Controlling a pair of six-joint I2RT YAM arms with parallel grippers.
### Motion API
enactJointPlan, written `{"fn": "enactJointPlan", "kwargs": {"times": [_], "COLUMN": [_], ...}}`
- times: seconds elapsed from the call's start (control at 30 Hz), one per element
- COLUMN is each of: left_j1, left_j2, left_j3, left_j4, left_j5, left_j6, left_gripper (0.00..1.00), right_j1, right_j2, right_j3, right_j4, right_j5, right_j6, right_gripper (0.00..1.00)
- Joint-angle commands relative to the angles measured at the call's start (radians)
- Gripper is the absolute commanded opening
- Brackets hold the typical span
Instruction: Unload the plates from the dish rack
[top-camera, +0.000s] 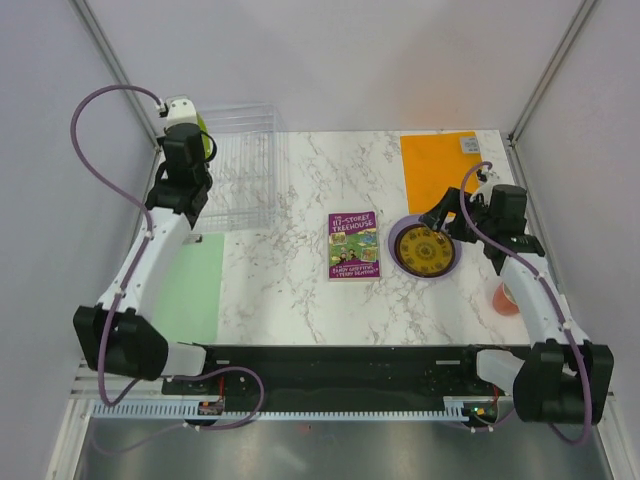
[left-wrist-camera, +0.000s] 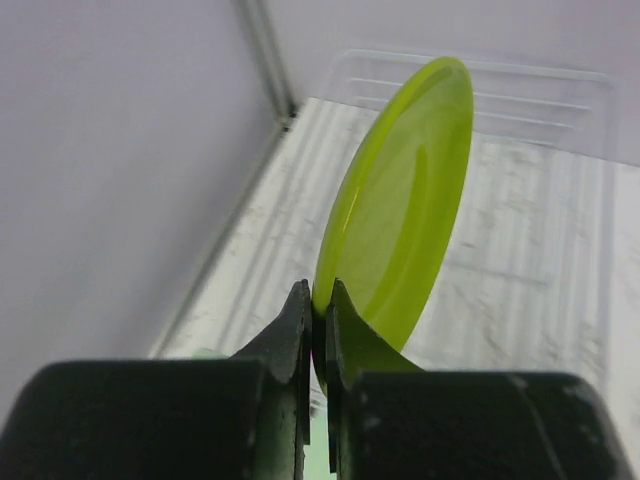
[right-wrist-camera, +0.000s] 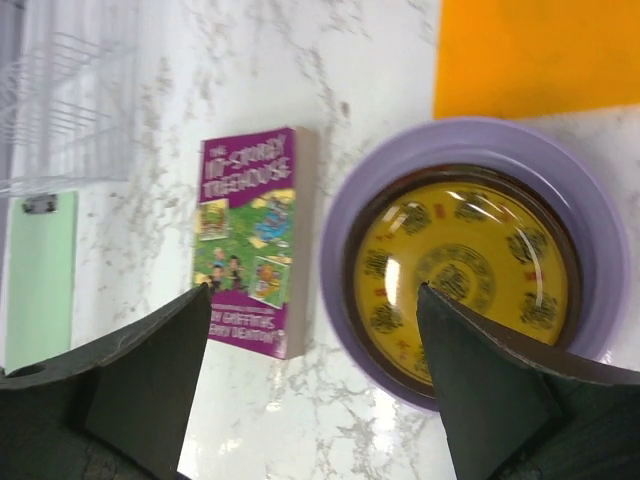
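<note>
My left gripper (left-wrist-camera: 318, 300) is shut on the lower rim of a lime green plate (left-wrist-camera: 400, 200), which is held up in the air above the left part of the clear dish rack (top-camera: 245, 165). In the top view the lime green plate (top-camera: 204, 136) peeks out beside the left gripper (top-camera: 190, 150). At the right, a yellow patterned plate (right-wrist-camera: 460, 270) lies in a dark red plate (right-wrist-camera: 352, 270), both stacked in a large lavender plate (right-wrist-camera: 590, 230). My right gripper (right-wrist-camera: 312, 300) hangs open over the left edge of this stack, holding nothing.
A purple book (top-camera: 353, 245) lies mid-table, just left of the plate stack. An orange mat (top-camera: 435, 160) is at the back right and a green mat (top-camera: 190, 290) at the near left. An orange-pink cup (top-camera: 503, 297) stands under the right arm. Walls close in on both sides.
</note>
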Motion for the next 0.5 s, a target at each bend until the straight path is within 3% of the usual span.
{"fn": "enactJointPlan", "kwargs": {"times": [0.0, 0.03, 0.23, 0.47], "left_j1": [-0.047, -0.050, -0.077, -0.141], "left_j2": [-0.135, -0.181, -0.235, -0.297], "left_j3": [-0.044, -0.088, -0.225, -0.394], "left_j4": [-0.161, -0.162, -0.119, 0.032], "left_j5": [0.309, 0.447, 0.806, 0.951], "left_j6": [-0.249, -0.324, -0.504, -0.645], "left_gripper": [0.02, 0.02, 0.02, 0.02], "right_j1": [0.068, 0.120, 0.254, 0.360], "right_j2": [-0.084, -0.098, -0.132, -0.101], "right_j3": [0.031, 0.028, -0.031, -0.045], "right_j4": [0.086, 0.100, 0.261, 0.367], "right_j5": [-0.048, -0.058, -0.084, -0.065], "right_j6": [0.067, 0.081, 0.198, 0.268], "right_gripper": [0.91, 0.91, 0.90, 0.90]}}
